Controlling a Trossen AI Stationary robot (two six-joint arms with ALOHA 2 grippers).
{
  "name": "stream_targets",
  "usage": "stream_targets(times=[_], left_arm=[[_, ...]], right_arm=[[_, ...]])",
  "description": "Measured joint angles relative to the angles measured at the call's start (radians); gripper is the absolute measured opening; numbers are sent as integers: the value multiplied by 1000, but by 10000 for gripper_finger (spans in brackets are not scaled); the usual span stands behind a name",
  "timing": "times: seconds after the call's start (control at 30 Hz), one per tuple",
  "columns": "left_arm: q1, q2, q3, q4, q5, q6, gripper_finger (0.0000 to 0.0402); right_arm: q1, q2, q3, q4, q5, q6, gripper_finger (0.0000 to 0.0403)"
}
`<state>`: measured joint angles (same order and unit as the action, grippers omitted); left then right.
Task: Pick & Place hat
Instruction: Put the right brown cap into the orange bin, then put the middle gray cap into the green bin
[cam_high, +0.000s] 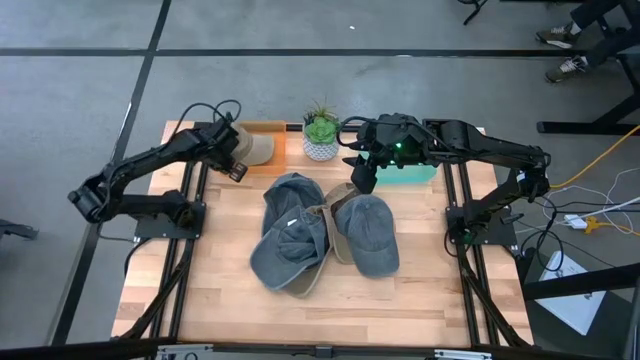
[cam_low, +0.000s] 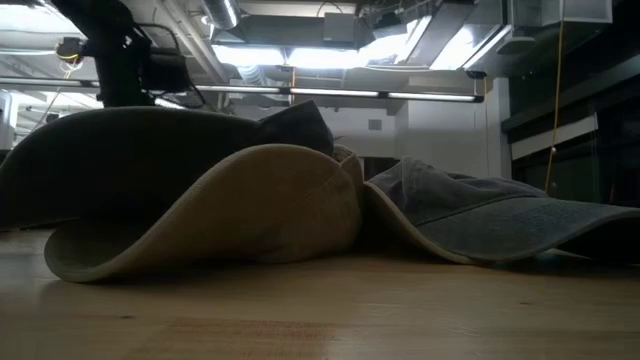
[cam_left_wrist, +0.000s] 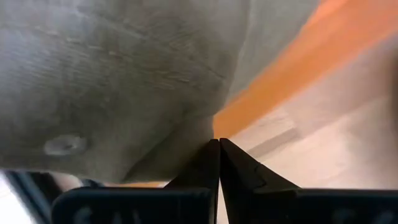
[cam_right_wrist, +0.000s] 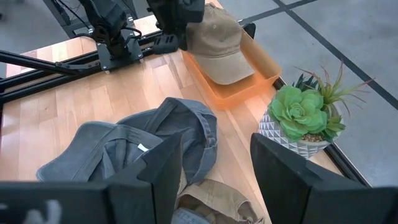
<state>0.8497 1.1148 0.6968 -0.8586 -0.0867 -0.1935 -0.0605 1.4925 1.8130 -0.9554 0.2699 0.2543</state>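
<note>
A tan hat (cam_high: 256, 148) lies in an orange tray (cam_high: 272, 128) at the table's far left, also seen as the tan hat (cam_right_wrist: 217, 46) in the right wrist view. My left gripper (cam_high: 238, 162) is shut at that hat's edge. Several blue-grey hats (cam_high: 290, 250) and a tan one (cam_high: 322, 215) lie heaped mid-table, seen close as the heap (cam_low: 250, 215) in the low view. My right gripper (cam_high: 360, 176) hovers open just beyond the heap's far side, touching nothing; its fingers (cam_right_wrist: 155, 168) frame a blue-grey hat (cam_right_wrist: 155, 134). My left gripper (cam_left_wrist: 219, 144) is beside the tan hat at its lower edge (cam_left_wrist: 202, 127), with nothing between the two fingertips. The cloth spreads away from the tips. The hat rests in the orange tray (cam_left_wrist: 280, 81).
A potted succulent (cam_high: 321, 134) stands at the far edge between the orange tray and a green tray (cam_high: 412, 176) under my right arm. Bare wood (cam_high: 300, 310) lies along the near side. Arm frames (cam_high: 185, 250) run down both sides of the table.
</note>
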Motion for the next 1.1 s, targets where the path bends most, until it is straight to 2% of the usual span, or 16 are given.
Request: stream_targets(times=[0.23,0.33,0.43,0.7,0.87,0.93,1.03,1.1], left_arm=[[2,36,3,12,-49,-22,5],[3,10,0,16,-43,-22,4],[3,-30,17,18,5,10,2],[2,-114,99,53,274,73,18],[-42,-168,104,185,598,201,49],[-84,-184,104,240,690,228,67],[-162,-201,104,304,767,273,98],[-223,-205,105,339,773,309,118]], right_arm=[[0,0,0,0,32,-17,189],[0,0,0,0,52,-18,189],[0,0,0,0,52,-19,189],[0,0,0,0,2,-1,189],[6,4,0,-4,-11,54,189],[9,11,0,-8,-12,58,189],[23,19,0,-14,-20,79,189],[37,28,0,-19,-23,86,189]])
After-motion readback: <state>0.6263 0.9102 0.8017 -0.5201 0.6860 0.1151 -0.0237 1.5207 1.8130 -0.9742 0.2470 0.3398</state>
